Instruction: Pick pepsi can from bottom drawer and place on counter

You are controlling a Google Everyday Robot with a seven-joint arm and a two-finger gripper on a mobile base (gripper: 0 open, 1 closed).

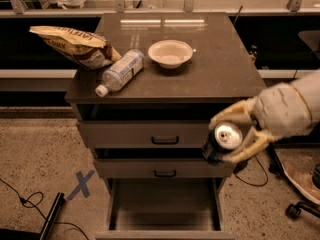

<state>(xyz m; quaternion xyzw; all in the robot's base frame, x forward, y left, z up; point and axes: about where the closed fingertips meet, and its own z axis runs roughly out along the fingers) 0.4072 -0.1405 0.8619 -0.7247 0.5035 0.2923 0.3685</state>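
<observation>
Hand (pixel 221 140) gripped pepsi can (pixel 227 135) before top drawer (pixel 165 168), under worktop (pixel 220 69); can's label hidden; open bottom drawer (pixel 165 204) cropped below.

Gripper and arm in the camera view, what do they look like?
The gripper, at the right of the view, has two slim, curved, tan-yellow fingers. Behind it the arm is a bulky, rounded, off-white casing with a faint seam.

Speckled beige floor (pixel 30 149) with a blue tape cross (pixel 80 185), black cables (pixel 22 202), dim warm light.

pepsi can (pixel 225 138) in end effector (pixel 219 140), before drawers (pixel 135 134)
</observation>
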